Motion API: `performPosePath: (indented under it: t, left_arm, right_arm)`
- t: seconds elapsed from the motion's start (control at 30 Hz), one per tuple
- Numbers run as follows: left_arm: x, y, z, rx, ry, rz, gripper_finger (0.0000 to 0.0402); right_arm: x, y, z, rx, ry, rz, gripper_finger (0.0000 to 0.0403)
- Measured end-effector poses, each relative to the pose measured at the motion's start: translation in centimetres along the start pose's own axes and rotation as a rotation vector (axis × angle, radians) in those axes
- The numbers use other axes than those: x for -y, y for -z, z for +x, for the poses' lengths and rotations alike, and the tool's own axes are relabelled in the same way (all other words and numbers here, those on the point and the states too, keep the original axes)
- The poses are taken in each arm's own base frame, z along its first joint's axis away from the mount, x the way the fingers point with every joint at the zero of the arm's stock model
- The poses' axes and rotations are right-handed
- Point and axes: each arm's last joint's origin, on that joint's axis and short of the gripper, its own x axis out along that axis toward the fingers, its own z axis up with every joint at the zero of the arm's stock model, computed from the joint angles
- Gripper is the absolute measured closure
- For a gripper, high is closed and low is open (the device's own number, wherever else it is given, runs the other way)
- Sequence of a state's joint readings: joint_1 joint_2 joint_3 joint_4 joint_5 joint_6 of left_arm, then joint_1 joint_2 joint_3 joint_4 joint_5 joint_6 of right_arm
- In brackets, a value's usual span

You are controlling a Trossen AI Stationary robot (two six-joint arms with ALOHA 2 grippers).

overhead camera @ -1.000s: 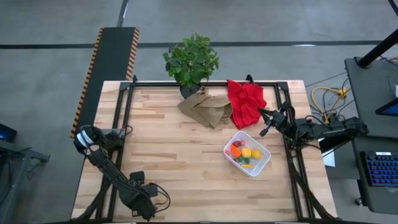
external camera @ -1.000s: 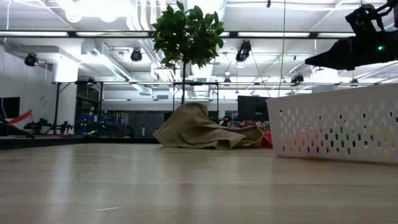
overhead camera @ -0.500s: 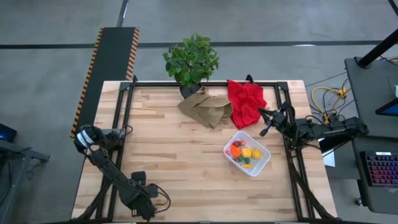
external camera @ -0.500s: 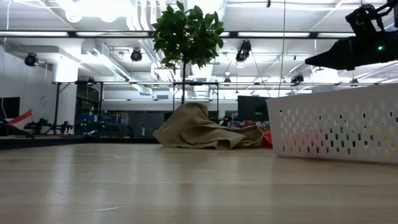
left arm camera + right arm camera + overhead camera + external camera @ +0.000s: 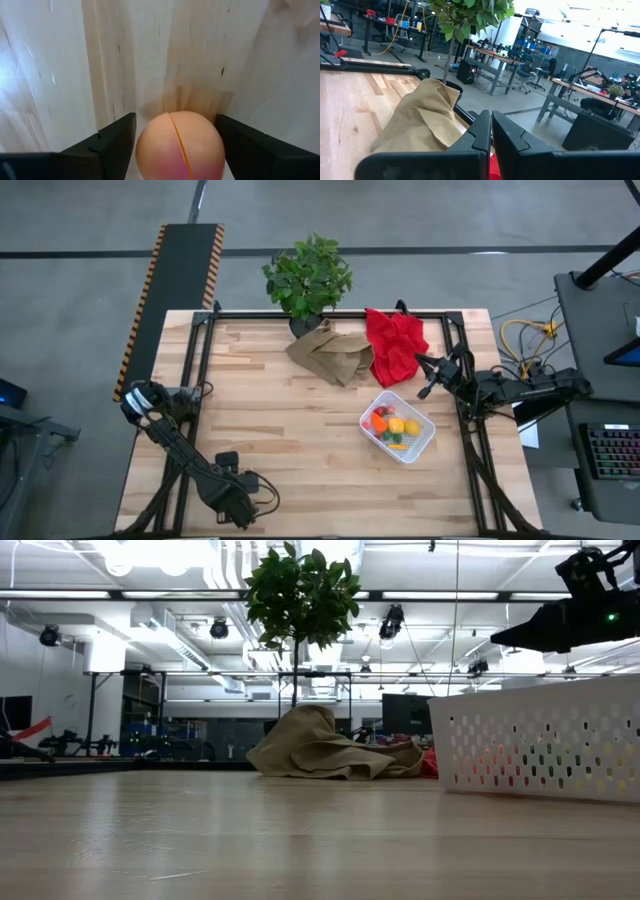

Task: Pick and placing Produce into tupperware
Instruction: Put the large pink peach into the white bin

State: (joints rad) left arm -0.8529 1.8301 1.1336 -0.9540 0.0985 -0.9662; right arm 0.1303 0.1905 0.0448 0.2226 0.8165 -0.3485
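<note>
Left pincer [image 5: 172, 145] grasping peach [image 5: 179, 146], low over surface [image 5: 300, 440] near front-left edge. Right pincer [image 5: 491, 131] clenched, empty, parked at right edge beside red cloth [image 5: 394, 343]. Tupperware [image 5: 397, 425] right-centre, remaining produce inside.

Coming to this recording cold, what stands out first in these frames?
The left gripper, low at the table's near left corner, has a pink-orange peach between its jaws, at the bottom of the left wrist view. Across the table, the white tupperware already holds a bright heap of produce right of centre. The right gripper waits at the right edge beside the red cloth, jaws shut.
</note>
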Motion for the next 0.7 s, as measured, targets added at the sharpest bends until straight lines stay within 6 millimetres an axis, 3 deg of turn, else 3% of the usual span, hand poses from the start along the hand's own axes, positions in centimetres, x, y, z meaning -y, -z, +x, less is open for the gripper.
performPosePath:
  t: [0.53, 0.7]
  left_arm:
    - [0.30, 0.45, 0.08, -0.080, 0.047, -0.098, 0.0147]
    - [0.37, 0.50, 0.08, -0.093, 0.058, -0.094, 0.0170]
  right_arm:
    - [0.00, 0.00, 0.00, 0.000, -0.001, 0.007, 0.0394]
    - [0.00, 0.00, 0.00, 0.000, -0.001, 0.007, 0.0394]
